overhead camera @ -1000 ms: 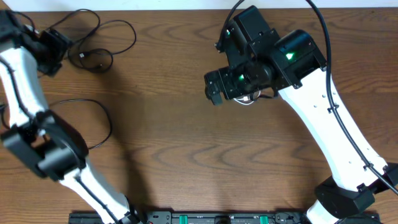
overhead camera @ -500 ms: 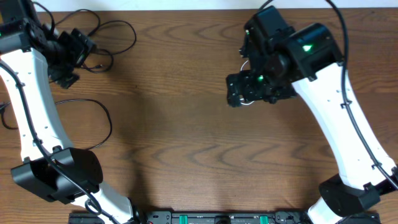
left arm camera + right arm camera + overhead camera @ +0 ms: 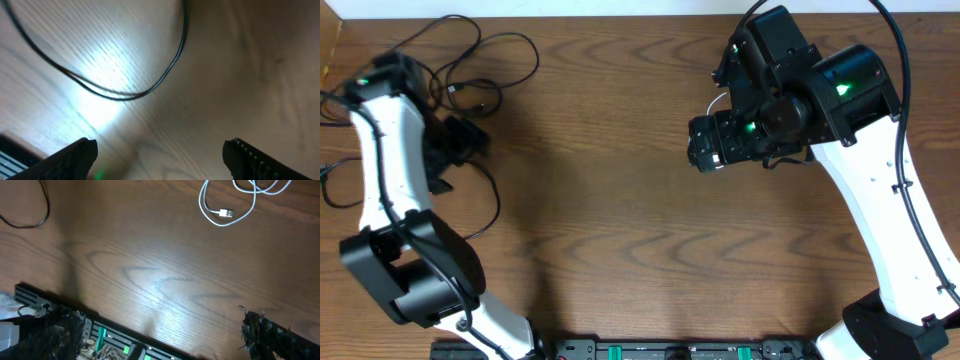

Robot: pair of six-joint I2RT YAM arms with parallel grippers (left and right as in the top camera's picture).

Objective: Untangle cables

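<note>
Left gripper (image 3: 455, 150): spread wide, nothing between the fingers (image 3: 75, 160); over the wood near the table's (image 3: 620, 220) left edge.
Right gripper (image 3: 705, 150): jaws wide apart, empty; hanging above bare wood in the table's right half.
Black cables (image 3: 460, 90): several overlapping loops bunched at the far-left corner, plus one single loop nearer, curving beside the left arm; all lying flat on the wood; cannot tell which loop belongs to which cord.
Black cables, left wrist view: blurred; one thin curve (image 3: 145, 93) on the wood ahead of the fingers, touched by neither.
Black cables, right wrist view: one bend (image 3: 47, 207) at the upper left corner, well apart from the gripper (image 3: 157, 325).
White cable (image 3: 201, 202): loosely looped on the wood ahead of the right gripper, not between its fingers; mostly hidden under the right arm in the overhead view.
Plug (image 3: 226, 213): flat on the table, inside one of the white loops.
White versus black: well apart, on opposite halves of the table, not crossing anywhere visible.
</note>
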